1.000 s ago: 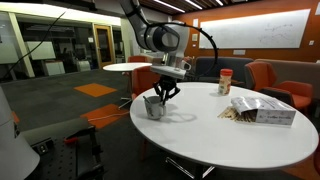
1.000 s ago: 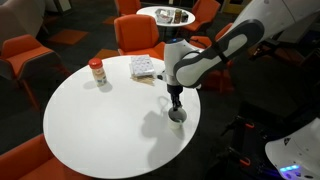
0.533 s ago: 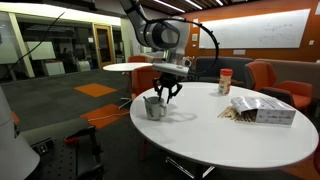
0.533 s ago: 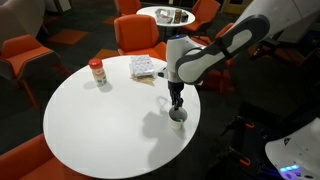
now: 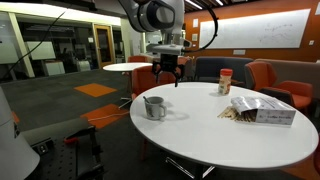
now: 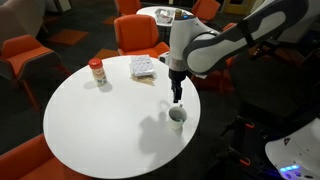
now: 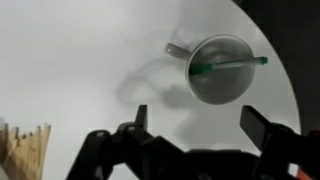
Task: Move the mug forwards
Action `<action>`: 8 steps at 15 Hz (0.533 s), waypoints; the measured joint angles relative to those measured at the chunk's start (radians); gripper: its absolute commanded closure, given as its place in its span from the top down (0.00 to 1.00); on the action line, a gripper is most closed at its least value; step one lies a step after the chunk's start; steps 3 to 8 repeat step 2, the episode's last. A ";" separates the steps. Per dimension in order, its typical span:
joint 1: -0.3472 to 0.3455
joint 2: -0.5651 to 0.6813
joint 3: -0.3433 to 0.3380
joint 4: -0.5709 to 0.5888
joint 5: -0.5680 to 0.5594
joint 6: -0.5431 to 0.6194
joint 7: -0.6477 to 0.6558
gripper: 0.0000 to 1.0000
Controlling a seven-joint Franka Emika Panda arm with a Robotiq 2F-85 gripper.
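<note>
The mug (image 5: pixel 154 107) (image 6: pixel 177 116) is small and grey-white and stands upright on the round white table (image 5: pixel 222 138) (image 6: pixel 95 130), close to its edge. In the wrist view the mug (image 7: pixel 218 70) shows from above, handle to the left, with a thin green stick across its mouth. My gripper (image 5: pixel 167 78) (image 6: pixel 178 97) hangs above the mug, clear of it. Its jaws (image 7: pixel 200 120) stand wide open with nothing between them.
A red-lidded canister (image 5: pixel 225 81) (image 6: pixel 97 72) and a flat printed box (image 5: pixel 262 110) (image 6: pixel 145 67) stand elsewhere on the table. Orange chairs (image 6: pixel 140 35) ring the table, and a second small table (image 6: pixel 165 14) stands behind. The table edge runs just beside the mug.
The gripper was shut on the mug's rim. It has opened, let the mug go and risen straight up; the mug stays standing on the table.
</note>
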 measured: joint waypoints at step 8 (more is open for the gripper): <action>0.032 -0.035 -0.016 -0.015 -0.060 -0.008 0.137 1.00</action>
